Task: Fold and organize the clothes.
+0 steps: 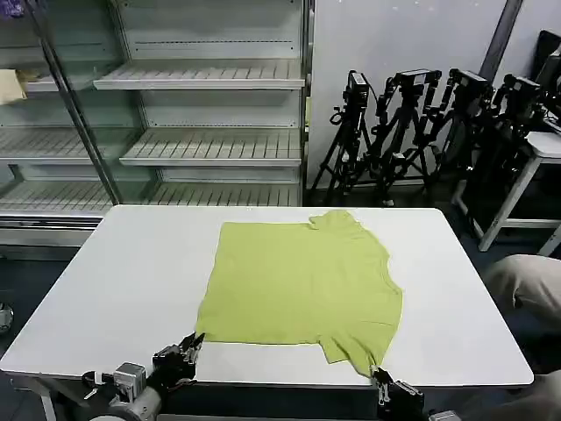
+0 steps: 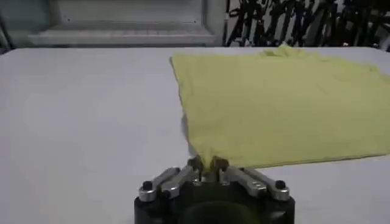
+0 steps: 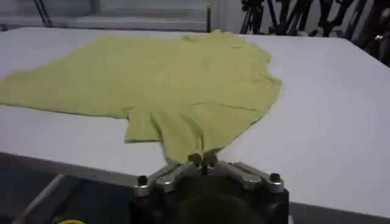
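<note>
The clothes are one lime short-sleeved shirt (image 1: 302, 281), spread flat on the white table (image 1: 131, 272) with its collar at the right side. My left gripper (image 1: 195, 342) sits at the table's near edge, shut on the shirt's near left corner (image 2: 204, 152). At the near right, my right gripper (image 1: 379, 375) is shut on the tip of the near sleeve (image 3: 183, 143), just past the table's front edge. The left wrist view shows the left gripper (image 2: 207, 162) pinching fabric. In the right wrist view the right gripper (image 3: 203, 159) does the same, with the shirt (image 3: 177, 85) lying flat beyond it.
Metal shelving (image 1: 202, 79) stands behind the table, with a pale cream cloth (image 1: 10, 85) on a shelf at the far left. Camera tripods (image 1: 412, 123) crowd the back right beside another white table (image 1: 543, 149). A person's beige-clad knee (image 1: 526, 285) is at the right edge.
</note>
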